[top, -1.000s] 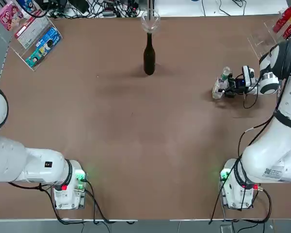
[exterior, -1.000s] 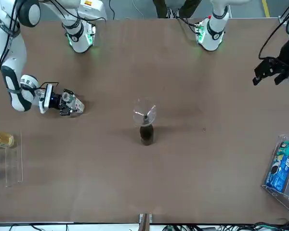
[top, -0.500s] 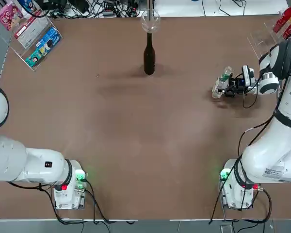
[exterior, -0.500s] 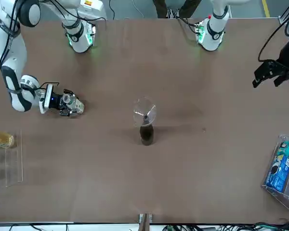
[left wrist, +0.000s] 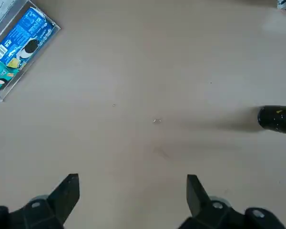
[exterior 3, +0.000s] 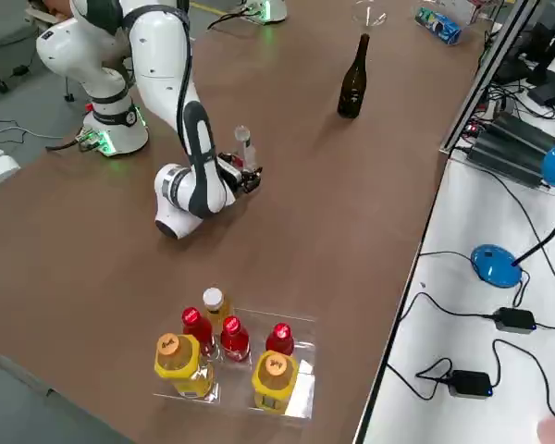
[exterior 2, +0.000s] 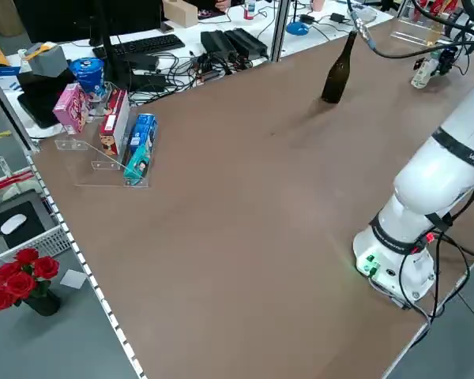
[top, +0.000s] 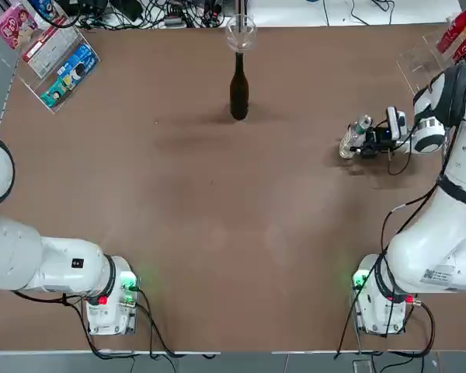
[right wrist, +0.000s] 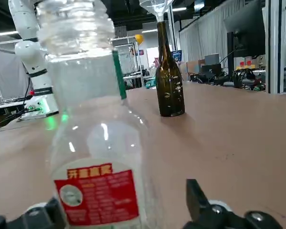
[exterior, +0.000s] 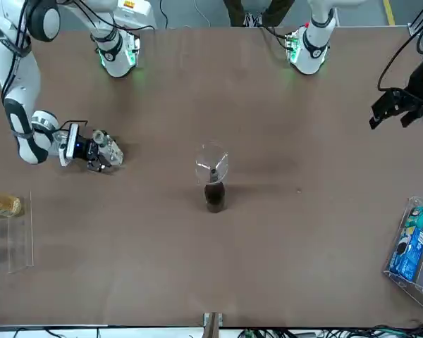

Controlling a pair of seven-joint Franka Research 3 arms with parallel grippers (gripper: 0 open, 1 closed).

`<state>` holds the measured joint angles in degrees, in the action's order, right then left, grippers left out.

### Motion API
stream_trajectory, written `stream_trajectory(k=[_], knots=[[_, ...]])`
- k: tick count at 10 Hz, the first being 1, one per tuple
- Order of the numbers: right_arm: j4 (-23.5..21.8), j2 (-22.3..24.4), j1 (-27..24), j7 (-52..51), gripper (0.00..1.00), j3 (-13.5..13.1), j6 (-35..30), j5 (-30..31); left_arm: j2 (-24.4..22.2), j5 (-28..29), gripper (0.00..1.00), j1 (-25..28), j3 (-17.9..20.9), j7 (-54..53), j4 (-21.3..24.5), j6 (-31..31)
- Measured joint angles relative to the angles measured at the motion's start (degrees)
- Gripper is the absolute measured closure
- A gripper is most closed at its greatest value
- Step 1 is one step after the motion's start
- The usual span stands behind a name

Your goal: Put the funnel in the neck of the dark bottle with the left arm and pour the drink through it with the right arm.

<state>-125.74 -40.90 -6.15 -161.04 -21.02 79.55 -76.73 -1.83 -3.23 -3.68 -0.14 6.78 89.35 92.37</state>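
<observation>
The dark bottle (top: 238, 89) stands upright at the far middle of the table with the clear funnel (top: 241, 31) sitting in its neck. Over to the right, the drink (top: 352, 138), a small clear bottle with a red-printed label (right wrist: 97, 195), stands upright on the table without its cap. My right gripper (top: 363, 141) lies low beside it, open, its fingers either side of the bottle's base with a gap showing in the right wrist view. Raised above the table's left side, my left gripper (exterior: 393, 109) is open and holds nothing.
A clear tray (exterior 3: 301, 388) of red and yellow bottles sits at the far right corner. A clear rack with snack boxes (top: 58, 66) stands at the far left corner. Cables and desk gear lie beyond the far edge.
My right gripper has opened from around the drink, which now stands a little straighter on the table. The left arm, dark bottle and funnel have not moved.
</observation>
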Motion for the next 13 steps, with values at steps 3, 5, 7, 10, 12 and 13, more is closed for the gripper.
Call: stream_trajectory(k=[3, 5, 7, 10, 12, 13], knots=[[0.0, -0.3, 0.0, 0.0, 0.00, -0.2, 0.0, -0.5, 0.0, 0.0, 0.01, 0.0, -0.1, 0.0, 0.0, 0.0], [0.0, -0.3, 0.0, 0.0, 0.00, -1.6, -0.1, -0.5, 0.0, 0.0, 0.01, 0.0, -0.1, 0.0, 0.0, 0.0], [-0.2, -0.3, 0.0, 0.0, 0.00, -3.9, -0.6, -0.4, 0.0, 0.0, 0.01, 0.0, -0.1, 0.0, 0.0, 0.0], [-0.2, -0.3, 0.1, 0.0, 0.00, -6.8, -2.5, 0.8, 0.0, 0.0, 0.01, 0.0, -0.1, 0.0, 0.0, 0.0], [-0.2, -0.3, 0.4, 0.1, 0.00, -7.9, -3.4, 1.7, 0.0, 0.0, 0.01, 0.0, -0.1, 0.0, 0.0, 0.0], [0.0, -0.1, 0.9, 1.0, 0.00, -9.4, -4.2, 3.2, 0.0, 0.0, 0.01, 0.0, -0.1, 0.0, 0.0, 0.0]])
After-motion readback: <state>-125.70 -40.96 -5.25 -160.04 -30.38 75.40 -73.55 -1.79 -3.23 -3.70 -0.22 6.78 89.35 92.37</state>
